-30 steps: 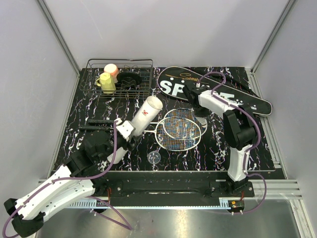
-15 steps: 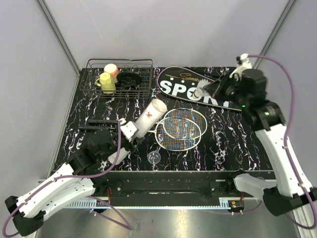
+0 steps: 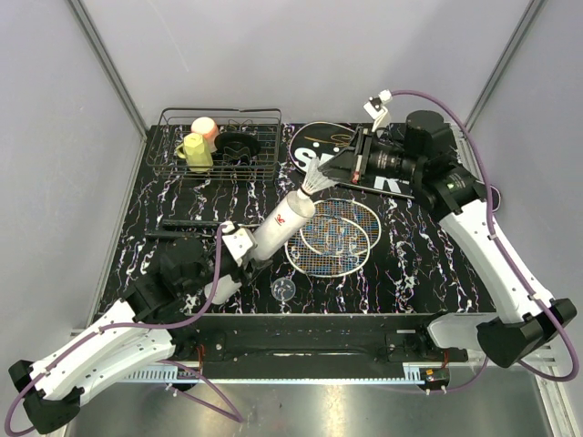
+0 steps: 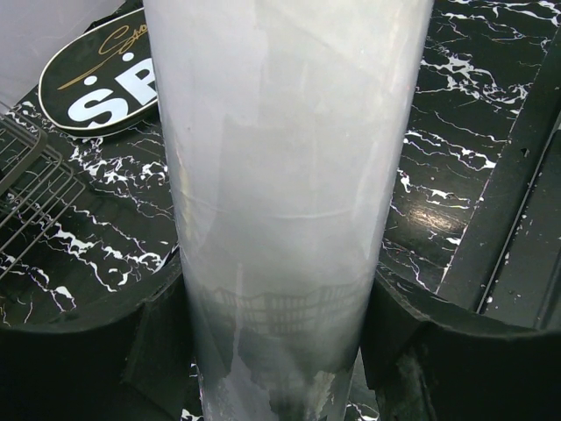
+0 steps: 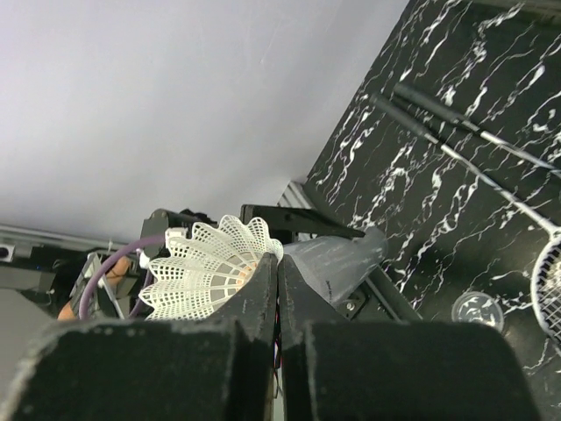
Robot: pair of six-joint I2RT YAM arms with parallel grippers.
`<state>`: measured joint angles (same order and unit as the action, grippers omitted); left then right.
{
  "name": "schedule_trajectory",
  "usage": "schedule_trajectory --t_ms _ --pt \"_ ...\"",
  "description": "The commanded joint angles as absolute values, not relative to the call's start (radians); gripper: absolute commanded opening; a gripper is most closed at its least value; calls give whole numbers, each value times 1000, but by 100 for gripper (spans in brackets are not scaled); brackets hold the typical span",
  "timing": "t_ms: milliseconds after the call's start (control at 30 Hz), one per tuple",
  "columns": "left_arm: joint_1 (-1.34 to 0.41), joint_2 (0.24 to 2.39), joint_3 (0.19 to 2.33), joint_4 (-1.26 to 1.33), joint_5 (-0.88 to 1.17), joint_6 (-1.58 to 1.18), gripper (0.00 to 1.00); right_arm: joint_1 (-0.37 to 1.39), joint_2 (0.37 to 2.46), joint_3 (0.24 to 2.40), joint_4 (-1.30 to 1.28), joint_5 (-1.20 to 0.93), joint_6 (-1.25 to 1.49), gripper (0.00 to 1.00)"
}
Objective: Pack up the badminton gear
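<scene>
My left gripper (image 3: 248, 248) is shut around the middle of the long white tube (image 3: 284, 220), which slants up to the right; in the left wrist view the tube (image 4: 280, 175) fills the gap between both fingers (image 4: 149, 342). My right gripper (image 3: 325, 173) is shut on the skirt of a white shuttlecock (image 3: 314, 182), held right at the tube's upper mouth. In the right wrist view the shuttlecock (image 5: 197, 267) sticks out left of the closed fingertips (image 5: 263, 276). Two rackets (image 3: 335, 237) lie crossed on the table. The black "SPORT" bag (image 3: 314, 146) lies behind, partly hidden by the right arm.
A black wire basket (image 3: 219, 118) with yellow and pink cups stands at the back left. A small clear lid (image 3: 283, 289) lies near the front edge. The racket handles (image 5: 456, 123) stretch left across the marbled table (image 3: 428, 264).
The right arm lifted from beside the racket heads and swung left with the shuttlecock to the tube's mouth. The left arm shifted the tube slightly right and flatter.
</scene>
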<state>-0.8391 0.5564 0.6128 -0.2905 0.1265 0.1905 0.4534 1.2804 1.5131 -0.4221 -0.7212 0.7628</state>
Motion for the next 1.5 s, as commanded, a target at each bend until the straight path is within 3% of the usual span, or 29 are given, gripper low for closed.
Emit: schedule_trajectory --t_ms 0,300,333,400,467,533,767,1000,1200,1300,1467 --pt "-841 545 650 -195 164 195 10 505 1270 1506 -364 -758 775 0" --pt "-841 546 649 -189 156 196 10 561 1279 1505 -526 -723 646 2" --pt "-841 549 649 -189 156 198 10 574 1284 1541 -576 -663 609 23" --pt "-841 548 649 -189 156 196 10 575 1296 1612 -717 -585 502 42" --pt "-841 549 647 -190 158 195 10 577 1290 1640 -764 -519 454 58" --pt "-841 546 647 -189 161 196 10 577 1295 1658 -804 -518 416 65" --pt "-841 548 647 -189 161 195 10 626 1354 1602 -747 -595 446 67" --pt "-841 545 647 -189 153 190 10 719 1411 1594 -706 -511 477 68" --pt "-841 532 652 -189 71 184 9 707 1304 1626 -698 -408 446 87" --pt "-841 517 658 -192 -77 183 7 677 1200 1579 -683 -191 471 99" --pt "-841 465 649 -178 -354 178 6 655 1052 1410 -673 198 544 100"
